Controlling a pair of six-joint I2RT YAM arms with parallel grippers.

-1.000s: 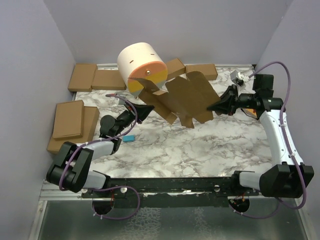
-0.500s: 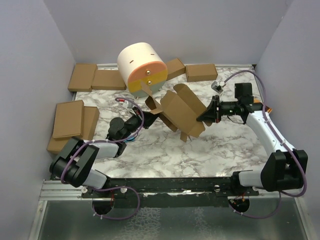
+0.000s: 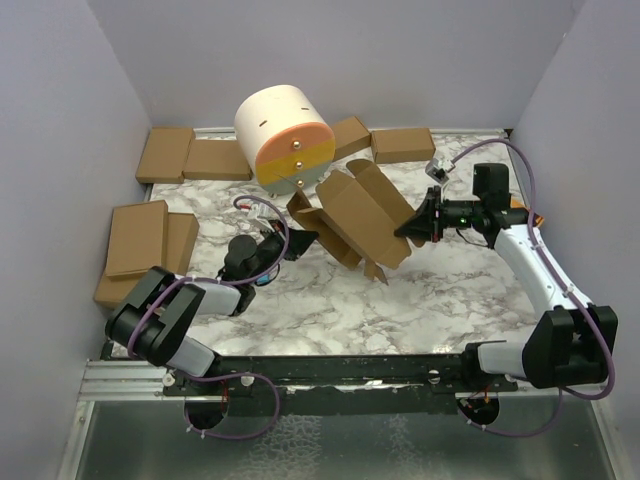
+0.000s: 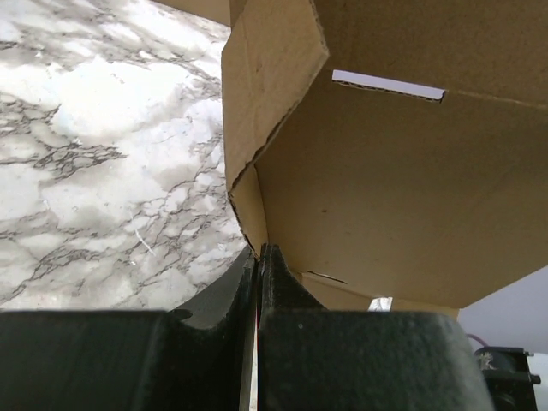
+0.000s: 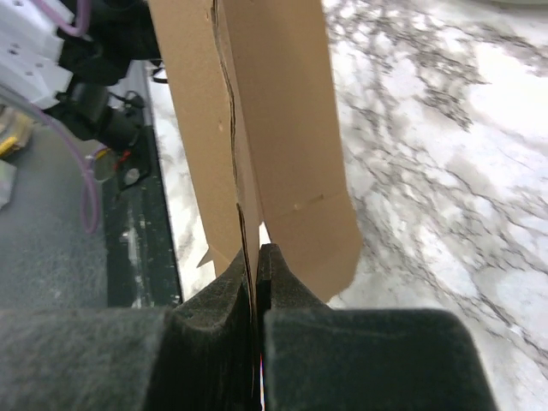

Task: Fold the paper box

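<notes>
Now the left jaws are pinching fully shut on a thin edge of the box (image 4: pixel 385 188), at the corner where a side flap is meeting the wide slotted panel. The right jaws are likewise squeezing shut on the opposite edge, with two cardboard layers running up from between them in the right wrist view.

Between the two grips the box is hanging clear above the middle of the desk (image 3: pixel 440 300), near the front of the white-and-orange drum (image 3: pixel 285 125).

A second ago the cardboard was spreading wide and nearly flat between jaws set further apart. Now the left arm (image 3: pixel 200 295) and the right arm (image 3: pixel 530 265) are standing closer together. The sheet is buckling into a deep trough, its panels rising at steep angles and its flaps sticking out at both ends. The right arm, earlier reaching out by the right wall, is sitting further in toward the centre. The left jaws are lying a little nearer the arm bases than before. Half a second ago the shape was already much the same, and the box is only turning slightly since then.

The stack (image 3: pixel 140 240) of finished boxes at the left and the row (image 3: pixel 190 155) along the back wall are lying where they were.
</notes>
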